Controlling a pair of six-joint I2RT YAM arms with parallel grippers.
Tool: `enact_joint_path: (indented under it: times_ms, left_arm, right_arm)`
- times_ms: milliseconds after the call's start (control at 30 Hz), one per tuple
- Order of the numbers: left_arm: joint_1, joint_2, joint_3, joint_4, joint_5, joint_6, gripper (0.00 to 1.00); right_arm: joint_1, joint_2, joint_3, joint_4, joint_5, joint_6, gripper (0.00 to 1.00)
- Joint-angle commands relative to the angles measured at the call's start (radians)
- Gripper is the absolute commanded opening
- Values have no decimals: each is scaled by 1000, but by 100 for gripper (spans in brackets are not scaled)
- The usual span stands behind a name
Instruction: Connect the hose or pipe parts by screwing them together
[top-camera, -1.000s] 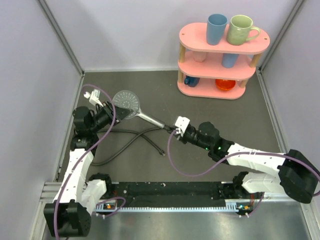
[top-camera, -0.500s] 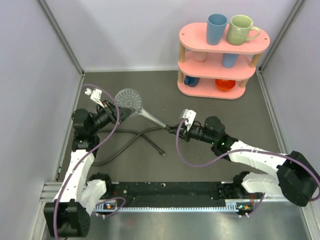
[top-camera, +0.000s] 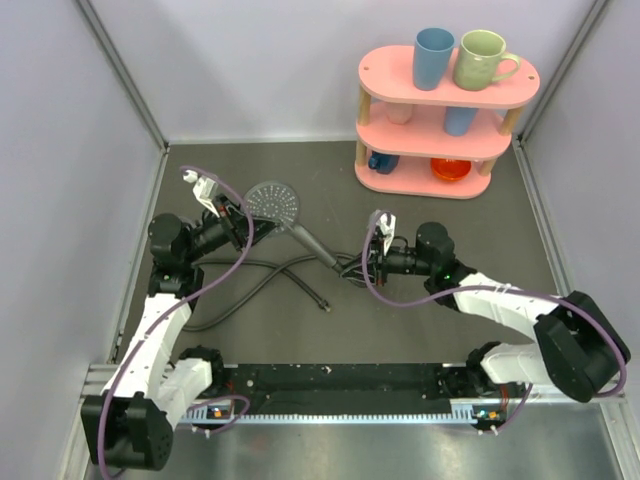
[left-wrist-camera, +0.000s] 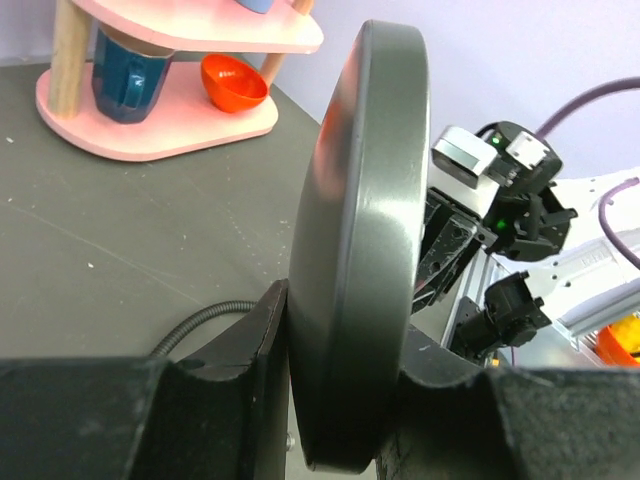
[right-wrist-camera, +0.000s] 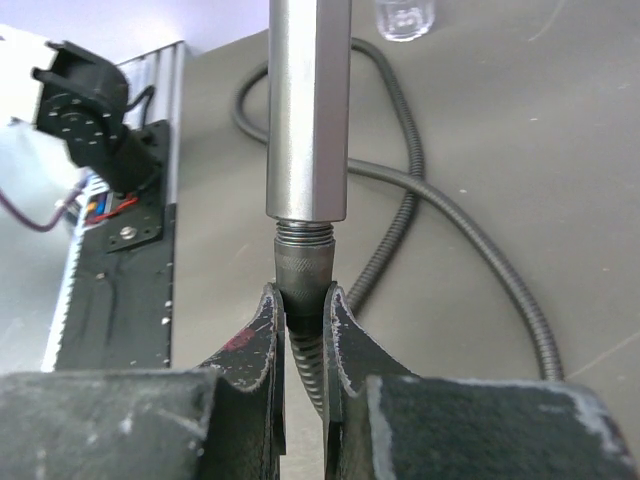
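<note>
- Clamps the shower head (top-camera: 273, 200) in the left gripper (top-camera: 246, 224), at the left-centre of the bench (top-camera: 420, 230), with the jaws pressed on the rim of the round head.
- Shows, in the left wrist view, that head standing edge-on and upright, squeezed between the two black fingers (left-wrist-camera: 250, 350).
- Slants the straight handle (top-camera: 312, 243) from the head toward the right gripper (top-camera: 352, 266), which sits near the middle of the bench.
- Pinches the metal end fitting (right-wrist-camera: 303, 265) of the hose (right-wrist-camera: 400, 230) in the right gripper, with the jaws almost together around the fitting's lower part.
- Lines that fitting up with the handle and sets it against the handle's threaded end, with a few turns of thread showing above the fitting.
- Cannot tell how far the thread has gone in.
- Leaves the rest of the hose lying in loose, crossing curves on the bench between the two arms, with its other end (top-camera: 325, 305) toward the near edge.
- Holds, at the far right of the bench, a pink shelf (top-camera: 450, 100) with a blue mug (top-camera: 433, 55) and a green mug (top-camera: 480, 58) on top, well apart from the hose and shower head.
</note>
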Motion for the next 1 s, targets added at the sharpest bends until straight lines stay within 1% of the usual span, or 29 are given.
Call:
enact_joint_path:
  times_ms: [0,33,67,133,267,367,533,600,633,767,867,933,967]
  left_arm:
    - [-76,32,-51,69,274,-131,0]
    - [-75,31,-50,66,275,-123,0]
    - [-75,32,-45,35,274,-110,0]
    - [-75,32,-45,34,269,-100,0]
    - [-76,34,-57,69,268,-123,0]
    - [-76,44,-59,92,272,-135,0]
    - [-75,77,-47,89,283,-131,0]
    - [-73,83,-39,64,237,-117,0]
    - [-70,84,-22,5,213,-106,0]
    - [-70,112,22,-95,151,-85,0]
    - [-71,133,39,-123,110,-82,0]
    - [-71,132,36,-124,75,-77,0]
    - [-70,129,35,-117,65,-76,0]
  right_arm:
    - [-8,8,72,436,-191,128,0]
    - [-20,23,71,460,-203,158,0]
    - [-23,29,74,460,-216,165,0]
    - [-34,37,74,459,-217,176,0]
    - [-55,75,60,580,-253,260,0]
    - [-65,92,72,578,-276,281,0]
    - [-75,84,88,525,-260,269,0]
    - [-80,77,97,462,-233,259,0]
    - [-80,72,106,438,-224,239,3]
    - [-80,49,114,313,-138,182,16]
    - [-80,46,108,267,-118,157,17]
    - [-80,46,94,284,-115,163,13]
    - [-80,46,88,302,-113,172,13]
